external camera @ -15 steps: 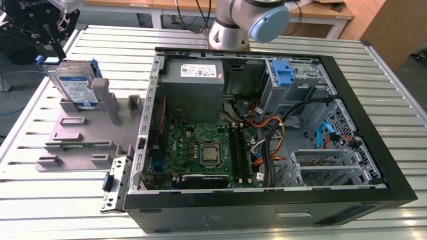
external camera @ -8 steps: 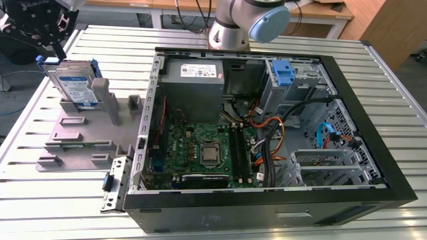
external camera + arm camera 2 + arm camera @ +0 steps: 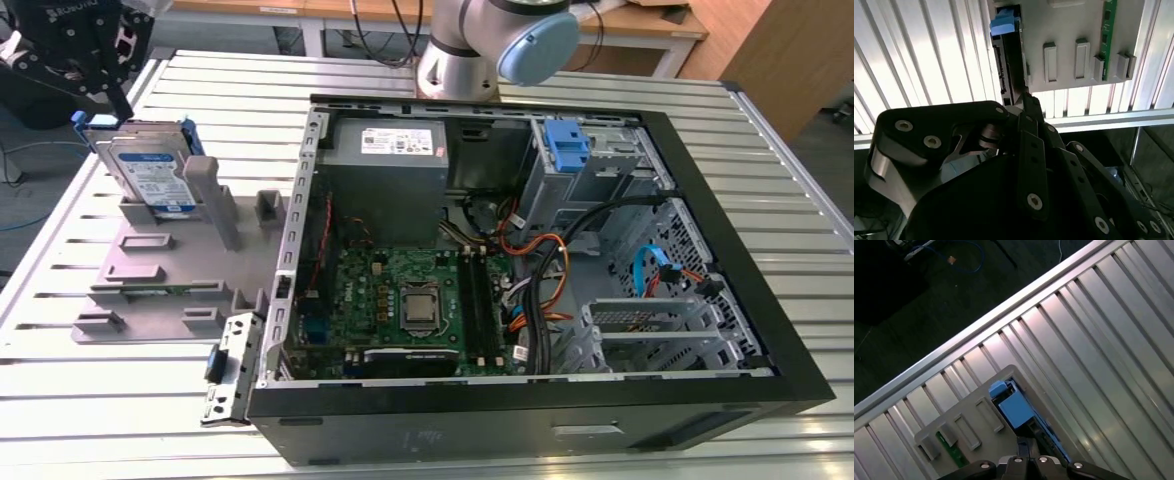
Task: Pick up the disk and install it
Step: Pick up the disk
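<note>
The disk (image 3: 150, 170) is a silver drive with a white-and-blue label and blue rails. It stands on edge, slightly tilted, in a grey holder (image 3: 147, 265) on the exterior view's left. My gripper (image 3: 107, 102) hangs just above its upper far corner. In the second wrist view the disk (image 3: 1008, 55) appears edge-on, and the gripper (image 3: 1026, 102) has its fingers drawn together at the drive's near end. In the first wrist view the blue rail of the disk (image 3: 1014, 409) runs into the gripper (image 3: 1028, 442).
An open computer case (image 3: 747, 250) lies on the slatted metal table, with a motherboard, cables, a grey power supply (image 3: 387, 145) and a drive bay holding a blue bracket (image 3: 567, 150). The arm's base (image 3: 461, 50) stands behind the case. A green memory stick (image 3: 1110, 35) sits in the holder.
</note>
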`<state>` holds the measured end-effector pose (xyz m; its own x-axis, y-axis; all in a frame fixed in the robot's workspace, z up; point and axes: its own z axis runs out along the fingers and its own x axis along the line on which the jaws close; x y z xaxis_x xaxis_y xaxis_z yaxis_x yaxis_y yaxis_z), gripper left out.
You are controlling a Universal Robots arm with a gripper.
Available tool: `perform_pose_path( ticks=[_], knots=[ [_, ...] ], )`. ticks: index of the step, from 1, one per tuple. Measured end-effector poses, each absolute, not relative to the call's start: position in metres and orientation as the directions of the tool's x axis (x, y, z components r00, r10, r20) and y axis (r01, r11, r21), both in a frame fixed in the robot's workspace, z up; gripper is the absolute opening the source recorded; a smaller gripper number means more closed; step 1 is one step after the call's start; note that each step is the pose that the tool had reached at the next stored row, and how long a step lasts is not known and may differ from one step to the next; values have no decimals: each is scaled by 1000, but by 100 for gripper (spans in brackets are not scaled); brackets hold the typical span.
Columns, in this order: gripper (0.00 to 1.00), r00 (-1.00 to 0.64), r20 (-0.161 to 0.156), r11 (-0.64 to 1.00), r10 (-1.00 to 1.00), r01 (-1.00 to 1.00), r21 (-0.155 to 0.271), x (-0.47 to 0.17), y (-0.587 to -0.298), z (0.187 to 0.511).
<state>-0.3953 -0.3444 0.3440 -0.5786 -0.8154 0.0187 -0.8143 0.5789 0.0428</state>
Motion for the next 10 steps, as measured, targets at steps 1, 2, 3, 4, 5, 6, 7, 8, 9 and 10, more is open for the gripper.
perform_pose_path(
  ticks=[1, 2, 3, 4, 5, 6, 7, 8, 9, 10],
  knots=[
    [11, -566, 19, 566, -824, -823, 43, -395, -344, 344],
    [11, -553, 19, 553, -833, -832, 43, -395, -344, 344],
    [11, -540, 19, 540, -842, -841, 43, -395, -344, 344],
    [11, -526, 19, 526, -850, -849, 43, -395, -344, 344],
    [11, -512, 19, 512, -859, -858, 43, -395, -344, 344],
    [11, -496, 19, 496, -868, -867, 43, -395, -344, 344],
    [11, -481, 19, 482, -876, -875, 43, -395, -344, 343],
    [11, -467, 19, 467, -884, -883, 43, -395, -344, 343],
    [11, -452, 19, 452, -892, -891, 43, -395, -344, 343],
    [11, -436, 19, 437, -900, -899, 43, -395, -344, 343]
  ],
)
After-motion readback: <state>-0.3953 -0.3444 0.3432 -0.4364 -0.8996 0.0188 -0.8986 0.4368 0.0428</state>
